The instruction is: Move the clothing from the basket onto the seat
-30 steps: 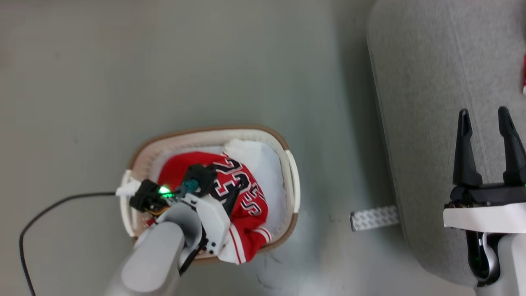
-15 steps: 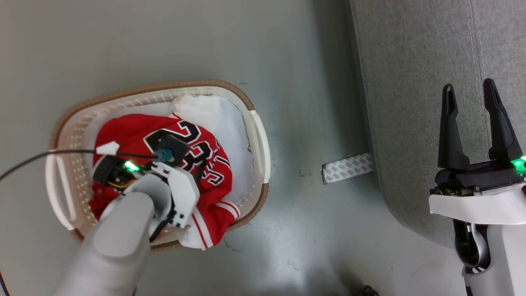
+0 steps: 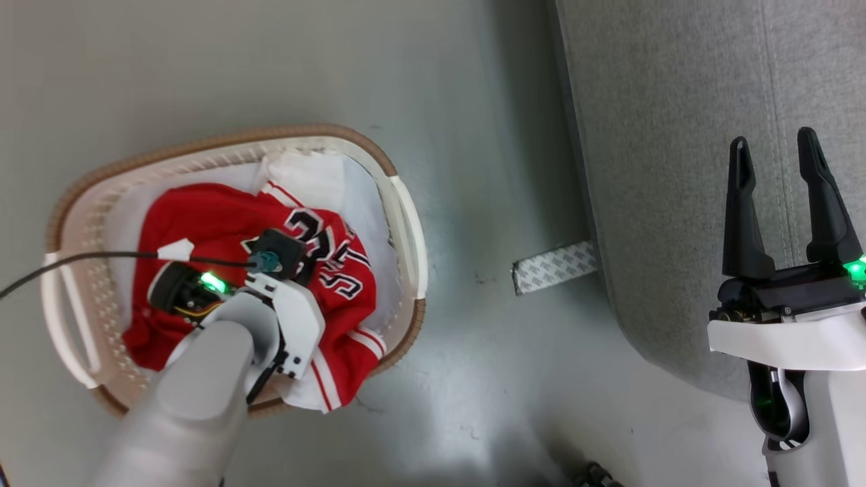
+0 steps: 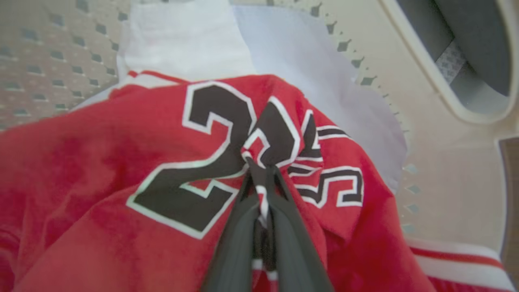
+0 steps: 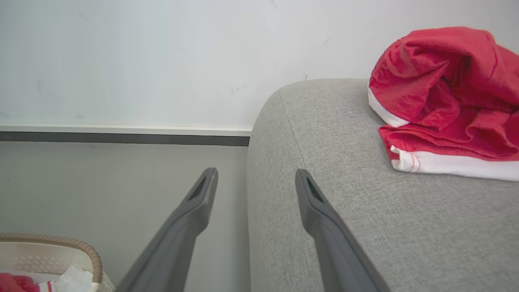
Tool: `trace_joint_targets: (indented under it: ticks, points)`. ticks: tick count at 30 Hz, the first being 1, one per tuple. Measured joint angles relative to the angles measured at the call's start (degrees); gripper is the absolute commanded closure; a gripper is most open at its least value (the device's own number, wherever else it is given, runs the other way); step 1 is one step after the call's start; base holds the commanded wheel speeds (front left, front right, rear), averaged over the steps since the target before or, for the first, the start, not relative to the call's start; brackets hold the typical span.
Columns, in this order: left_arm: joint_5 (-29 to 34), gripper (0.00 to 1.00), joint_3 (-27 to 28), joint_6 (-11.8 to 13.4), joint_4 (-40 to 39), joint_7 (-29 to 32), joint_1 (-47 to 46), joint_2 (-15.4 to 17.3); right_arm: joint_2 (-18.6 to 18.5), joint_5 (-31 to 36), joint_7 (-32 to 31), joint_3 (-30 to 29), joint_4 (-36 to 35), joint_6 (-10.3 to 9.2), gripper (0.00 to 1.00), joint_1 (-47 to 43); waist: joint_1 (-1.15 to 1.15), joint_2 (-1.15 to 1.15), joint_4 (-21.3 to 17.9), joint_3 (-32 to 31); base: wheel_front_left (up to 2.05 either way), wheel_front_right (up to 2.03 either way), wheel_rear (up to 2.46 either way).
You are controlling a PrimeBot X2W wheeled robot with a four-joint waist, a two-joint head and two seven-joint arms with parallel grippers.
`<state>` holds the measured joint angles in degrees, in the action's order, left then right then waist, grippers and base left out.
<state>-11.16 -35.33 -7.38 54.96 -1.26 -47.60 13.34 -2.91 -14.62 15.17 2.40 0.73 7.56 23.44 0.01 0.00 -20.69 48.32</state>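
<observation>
The cream basket with a brown rim stands on the floor at the left. A red jersey with black white-edged numbers lies crumpled in it, one corner hanging over the near rim. My left arm reaches down into the basket. In the left wrist view my left gripper is shut on a pinched fold of the jersey at the numbers. My right gripper stands open and empty over the grey seat. Red shorts with white trim lie on the seat.
White cloth lies under the jersey at the basket's far side. A patterned strip sticks out on the floor at the seat's foot. A black cable runs from the left to my left wrist. A white wall with skirting stands beyond.
My left gripper has closed on a fold of the jersey. The head camera has shifted, so basket and seat sit further left in the picture. The right gripper stays open.
</observation>
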Motion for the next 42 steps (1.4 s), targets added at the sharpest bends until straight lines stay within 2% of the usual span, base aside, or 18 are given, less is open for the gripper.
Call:
trace_joint_targets:
  ticks: [9, 19, 30, 42]
  points:
    - [-4.0, 1.0, 0.01, 0.0, 0.53, -8.57, 1.81, -2.25, 0.03, 1.63, 0.0, -1.13, 1.74, 0.0, 0.0, -1.83, -0.01, -0.01, 3.0, -7.9, 0.0, 0.0, 0.0]
    - [-8.53, 1.0, 3.31, 0.9, -3.76, -13.41, 10.37, -4.24, 0.07, 4.77, 0.0, -1.03, 6.24, -0.01, 0.0, -9.69, -0.02, -0.01, 6.97, -23.26, 0.0, 0.0, 0.0]
    - [-10.67, 1.0, 6.16, 4.5, -16.85, -13.81, 22.1, -2.01, 0.1, 5.57, 0.0, -0.43, 9.85, -0.01, 0.0, -16.8, -0.04, 0.0, 10.96, -39.24, 0.0, 0.0, 0.0]
    - [-12.2, 1.0, 9.11, 9.39, -30.17, -12.65, 29.89, 1.59, 0.05, 6.17, 0.0, 0.38, 10.95, 0.0, 0.0, -20.81, -0.03, 0.0, 12.67, -48.07, 0.0, 0.0, 0.0]
